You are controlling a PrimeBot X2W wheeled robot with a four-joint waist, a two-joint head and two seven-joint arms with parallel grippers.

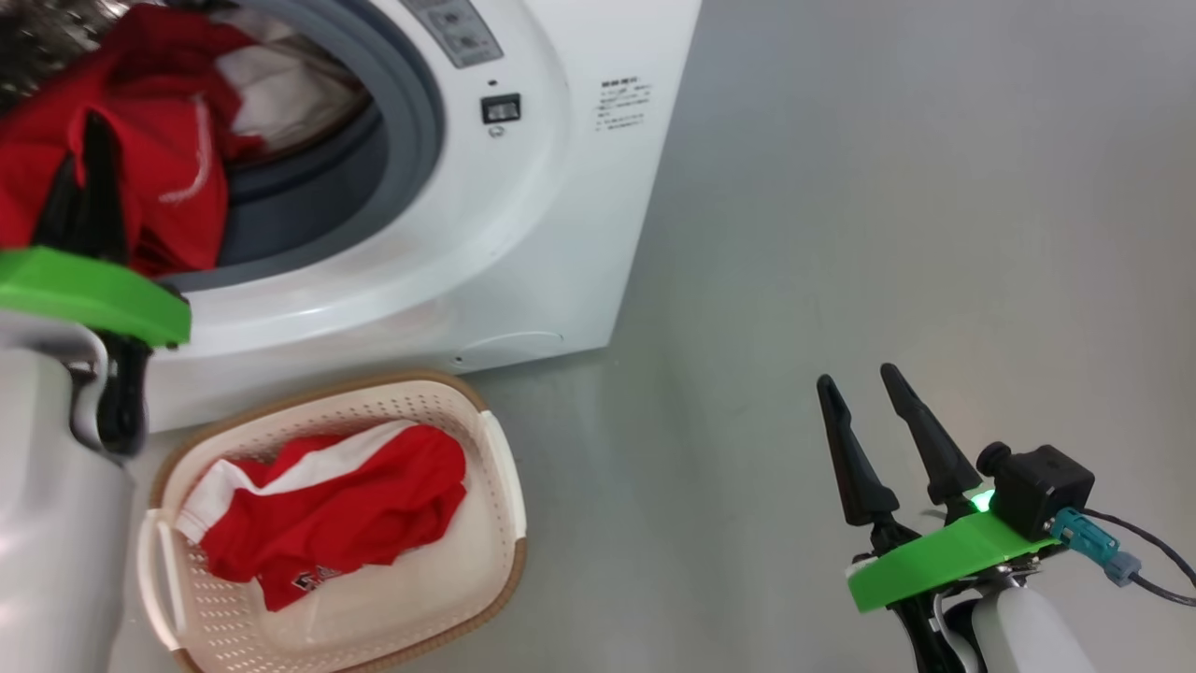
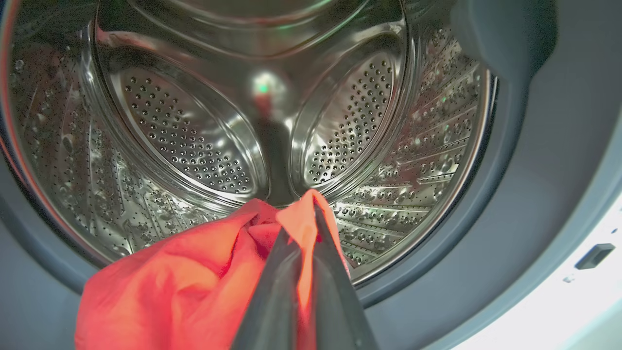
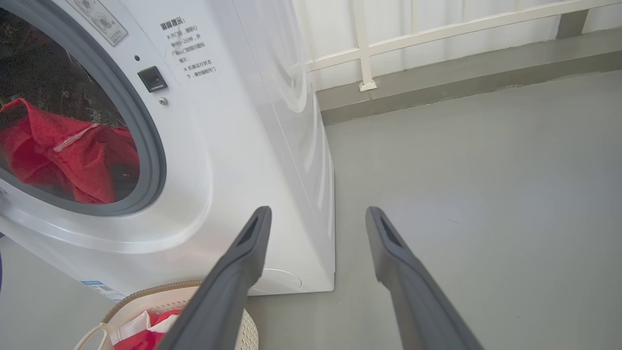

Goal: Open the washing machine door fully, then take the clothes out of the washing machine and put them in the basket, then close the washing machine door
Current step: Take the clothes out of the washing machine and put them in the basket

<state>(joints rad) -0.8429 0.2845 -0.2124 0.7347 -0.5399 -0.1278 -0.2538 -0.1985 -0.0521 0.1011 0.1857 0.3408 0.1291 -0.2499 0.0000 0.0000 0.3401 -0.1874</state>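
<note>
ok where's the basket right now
In the head view the basket sits on the floor at lower left, just in front of the washing machine, below its opening, with red clothes inside.

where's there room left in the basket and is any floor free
In the basket, bare bottom at the near-right corner, between the red garment in it and its right wall. Wide bare floor between the washing machine and the open right gripper. Crowded: the drum mouth, where the left gripper is shut on more red clothes.
</note>
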